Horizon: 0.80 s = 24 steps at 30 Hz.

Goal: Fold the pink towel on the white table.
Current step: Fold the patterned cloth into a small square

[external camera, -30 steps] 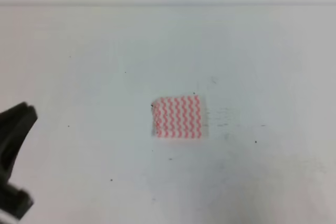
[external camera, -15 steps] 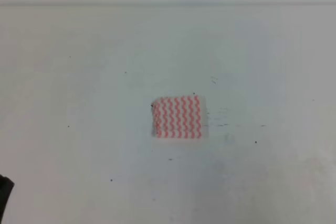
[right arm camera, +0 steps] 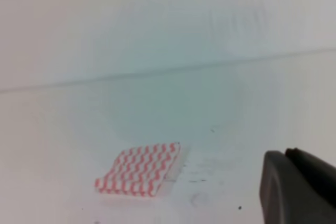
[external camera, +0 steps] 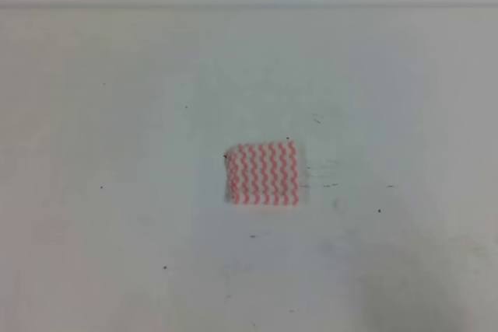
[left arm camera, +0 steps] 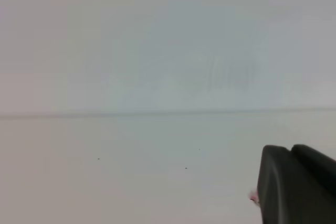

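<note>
The pink towel (external camera: 263, 174) lies flat as a small folded rectangle at the middle of the white table (external camera: 117, 153). In the right wrist view the pink towel (right arm camera: 139, 169) sits low and left of centre. One dark finger (right arm camera: 296, 187) of my right gripper shows at the bottom right, apart from the cloth. In the left wrist view one dark finger (left arm camera: 296, 184) fills the bottom right corner, with a tiny pink speck at its left edge. Neither gripper appears in the exterior high view. Nothing shows between the fingers, and their spacing is hidden.
The table's far edge (external camera: 249, 7) runs across the top of the exterior high view, with a pale wall behind it. Small dark specks and faint scuffs (external camera: 331, 186) mark the surface to the right of the towel.
The dark left arm at the left edge of the exterior high view has drawn back down and left, out of the frame. The towel has not moved.
</note>
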Each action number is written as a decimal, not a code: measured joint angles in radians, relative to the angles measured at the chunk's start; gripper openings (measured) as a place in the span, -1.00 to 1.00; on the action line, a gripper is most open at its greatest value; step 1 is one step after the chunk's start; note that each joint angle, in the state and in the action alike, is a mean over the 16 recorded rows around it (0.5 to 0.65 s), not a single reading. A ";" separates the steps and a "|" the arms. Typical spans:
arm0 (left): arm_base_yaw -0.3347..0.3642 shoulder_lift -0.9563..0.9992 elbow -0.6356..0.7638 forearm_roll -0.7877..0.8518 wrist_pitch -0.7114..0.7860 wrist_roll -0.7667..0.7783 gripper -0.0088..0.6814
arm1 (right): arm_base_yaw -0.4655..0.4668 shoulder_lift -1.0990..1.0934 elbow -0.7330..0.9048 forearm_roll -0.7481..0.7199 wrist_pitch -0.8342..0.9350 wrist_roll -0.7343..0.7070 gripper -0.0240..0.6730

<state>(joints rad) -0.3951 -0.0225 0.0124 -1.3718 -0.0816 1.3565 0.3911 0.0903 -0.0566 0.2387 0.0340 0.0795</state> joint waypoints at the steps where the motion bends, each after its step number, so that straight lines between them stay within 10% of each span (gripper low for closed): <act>1: 0.000 -0.001 0.001 0.001 -0.001 0.000 -0.99 | 0.000 0.000 0.012 -0.001 -0.013 0.000 -0.98; 24: 0.000 -0.006 0.013 0.007 -0.006 -0.001 -0.99 | -0.081 -0.010 0.062 -0.014 -0.064 -0.066 -0.98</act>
<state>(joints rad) -0.3947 -0.0287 0.0254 -1.3645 -0.0880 1.3553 0.3100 0.0801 0.0049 0.2242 -0.0300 0.0130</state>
